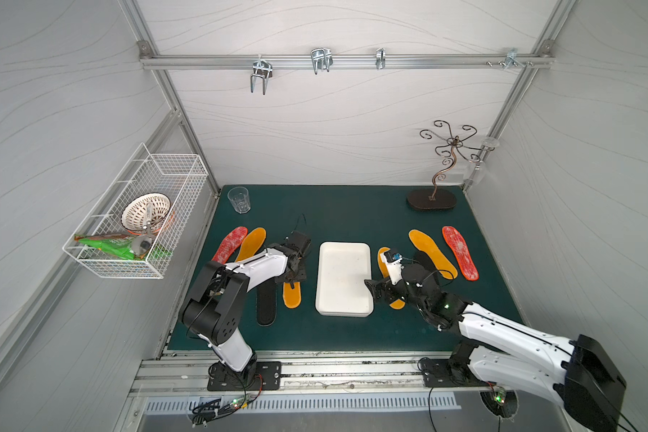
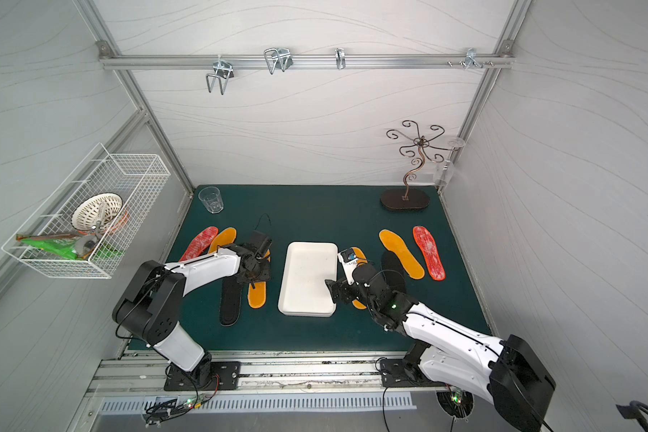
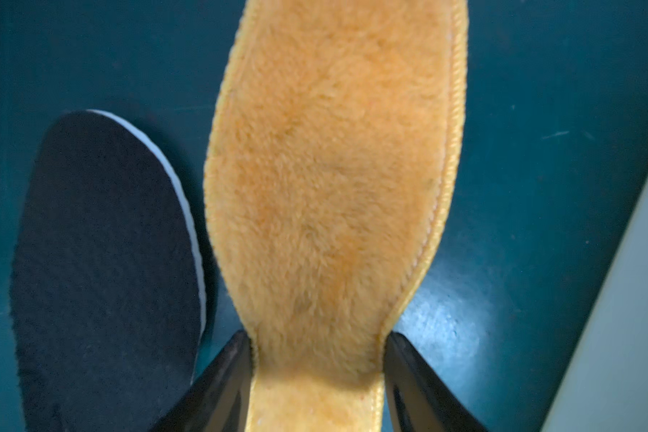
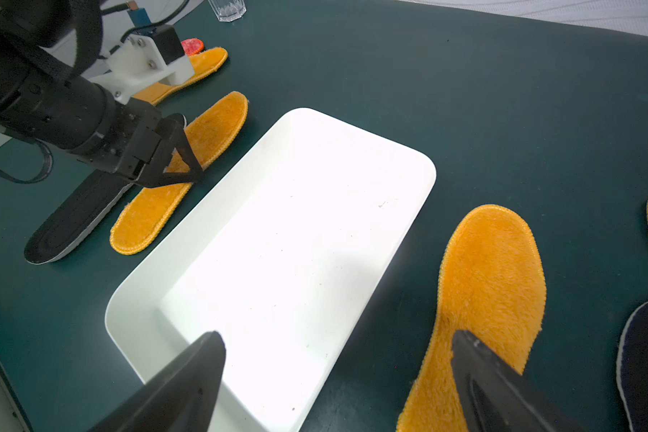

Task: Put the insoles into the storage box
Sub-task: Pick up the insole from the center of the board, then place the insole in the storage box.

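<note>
Orange insole under the left gripper (image 1: 292, 297): its middle is hidden in both top views. It looks fuzzy in the left wrist view and runs off the edge.
Left gripper (image 3: 318, 359): its fingers are cut off by the wrist picture's edge.
Left black insole (image 1: 266, 308): the far half is under the arm.
Right orange insole (image 1: 398, 303): the wrist covers its middle.
Right black insole (image 1: 425, 262): mostly covered by the arm.
Green bag (image 1: 109, 247): its words are too small to read.

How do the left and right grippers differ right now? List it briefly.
The left gripper is closed across the waist of an orange insole; the right gripper holds nothing. The left gripper's jaws stand narrower; the right gripper's are wide open, over the storage box rim and a second orange insole. Both hang over the green mat beside the box.
</note>
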Motion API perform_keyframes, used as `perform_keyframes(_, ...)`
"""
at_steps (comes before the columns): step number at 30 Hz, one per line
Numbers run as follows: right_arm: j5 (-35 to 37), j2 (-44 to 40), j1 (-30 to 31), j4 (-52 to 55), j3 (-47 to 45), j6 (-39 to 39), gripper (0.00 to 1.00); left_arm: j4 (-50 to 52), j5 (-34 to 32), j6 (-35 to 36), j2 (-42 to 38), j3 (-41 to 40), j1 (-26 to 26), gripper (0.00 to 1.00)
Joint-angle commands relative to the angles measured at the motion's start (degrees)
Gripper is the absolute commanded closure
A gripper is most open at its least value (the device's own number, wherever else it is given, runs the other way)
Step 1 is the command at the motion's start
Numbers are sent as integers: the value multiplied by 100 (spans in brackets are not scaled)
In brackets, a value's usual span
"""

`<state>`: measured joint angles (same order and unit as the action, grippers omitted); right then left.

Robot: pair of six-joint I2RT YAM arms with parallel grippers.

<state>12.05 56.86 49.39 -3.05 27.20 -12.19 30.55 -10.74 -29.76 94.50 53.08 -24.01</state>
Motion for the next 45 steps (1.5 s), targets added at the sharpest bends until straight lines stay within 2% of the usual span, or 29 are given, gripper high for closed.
perform_keyframes(1, 154, 1, -20, -125, -15, -47, 1, 217, -163, 14, -207, 114, -5, 41)
perform_keyframes(7, 294, -41, -87, -66, 9, -86, 1, 534, -371, -41, -551, 267, -207, 41)
perform_keyframes(18, 309, -628, -792, 172, -203, -522, 1, 1037, -633, -164, -972, 955, -954, 41)
perform_keyframes(25, 377, -670, -944, 206, -259, -628, 1, 940, -413, -326, -487, 1592, -1578, 41)
perform_keyframes(33, 412, -597, -945, 190, -259, -628, 1, 691, 50, -625, 295, 1955, -1927, 41)
perform_keyframes(45, 373, -509, -945, 226, -224, -611, 1, 681, 140, -890, 683, 1891, -2004, 41)
